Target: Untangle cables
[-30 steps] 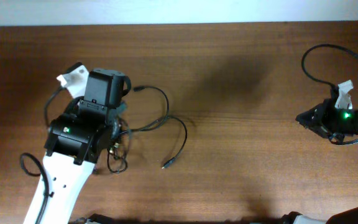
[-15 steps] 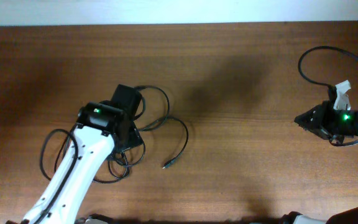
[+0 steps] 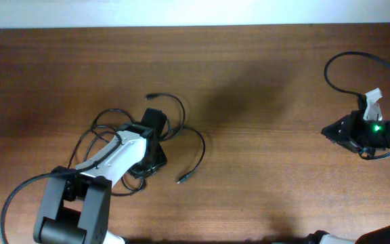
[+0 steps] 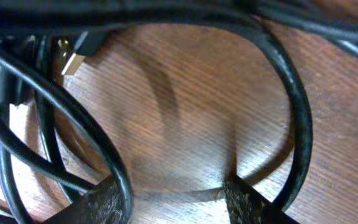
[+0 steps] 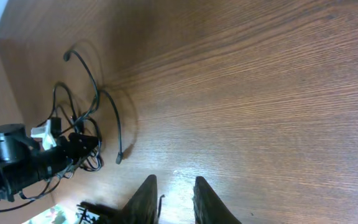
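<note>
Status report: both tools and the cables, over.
Left tool open, down among thin black cables. Right tool open, empty, apart. Cables tangled, loops around left tool.

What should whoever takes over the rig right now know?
Left gripper: open, low over the table in among the cables, gripping nothing.
Right gripper: fingers slightly apart, empty, at the far right edge, away from the cords.
Cables: one overlapping heap left of centre; a plug end lies free on its right.
Done: no cord separated.
Left: pull each cord out and lay them apart.
</note>
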You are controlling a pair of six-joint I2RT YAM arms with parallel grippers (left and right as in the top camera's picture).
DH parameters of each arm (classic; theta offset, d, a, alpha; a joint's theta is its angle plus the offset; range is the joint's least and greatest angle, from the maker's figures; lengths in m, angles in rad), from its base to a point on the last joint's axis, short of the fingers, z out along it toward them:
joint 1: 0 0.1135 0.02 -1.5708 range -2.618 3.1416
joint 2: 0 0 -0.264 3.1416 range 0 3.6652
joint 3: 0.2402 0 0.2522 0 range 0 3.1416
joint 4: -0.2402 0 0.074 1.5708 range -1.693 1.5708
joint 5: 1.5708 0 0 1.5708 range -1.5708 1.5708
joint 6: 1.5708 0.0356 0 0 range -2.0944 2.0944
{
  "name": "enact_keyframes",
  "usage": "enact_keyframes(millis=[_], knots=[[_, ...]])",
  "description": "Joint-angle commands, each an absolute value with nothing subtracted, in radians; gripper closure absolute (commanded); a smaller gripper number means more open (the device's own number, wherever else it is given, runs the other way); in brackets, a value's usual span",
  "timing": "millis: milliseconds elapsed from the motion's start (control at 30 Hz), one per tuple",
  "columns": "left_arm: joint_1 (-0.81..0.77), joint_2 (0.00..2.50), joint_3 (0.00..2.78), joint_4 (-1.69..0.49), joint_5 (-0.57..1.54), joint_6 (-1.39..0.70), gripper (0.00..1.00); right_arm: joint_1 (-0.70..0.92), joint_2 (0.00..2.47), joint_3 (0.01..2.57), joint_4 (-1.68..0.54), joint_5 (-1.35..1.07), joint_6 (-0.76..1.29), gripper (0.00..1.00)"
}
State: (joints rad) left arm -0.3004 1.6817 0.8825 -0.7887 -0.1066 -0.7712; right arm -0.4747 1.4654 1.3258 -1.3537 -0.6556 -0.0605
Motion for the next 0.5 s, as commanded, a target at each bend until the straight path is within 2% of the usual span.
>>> enact_keyframes(millis=[0,33,100,200,267,333,400,467], knots=[[-0.299,1.740,0.868,-0.733,-0.093,-0.773,0.73,-0.477,1.467,1.324,-1.351,-0.635,-0.075,0.80],[-0.299,1.740,0.868,-0.685,-0.074,-0.773,0.85,-0.477,1.467,1.324,-1.351,-0.635,-0.075,0.80],[-0.299,1.740,0.868,-0.546,-0.012,-0.773,1.00,-0.477,1.467,1.324,-1.351,-0.635,-0.075,0.80],[-0.311,1.740,0.868,-0.420,0.093,-0.770,1.00,-0.477,1.467,1.324,-1.351,-0.635,-0.075,0.80],[-0.318,1.728,0.877,-0.271,0.370,-0.622,1.00,-0.477,1.467,1.324,-1.352,-0.635,-0.076,0.80],[-0.318,1.661,0.909,-0.089,0.715,-0.452,1.00,-0.477,1.467,1.324,-1.378,-0.659,-0.174,0.80],[-0.337,1.557,0.969,-0.045,0.809,-0.451,1.00,-0.477,1.467,1.324,-1.412,-0.814,-0.328,0.77],[-0.371,1.448,1.011,-0.045,0.834,-0.456,1.00,-0.434,1.467,1.324,-1.430,-0.850,-0.371,0.73]])
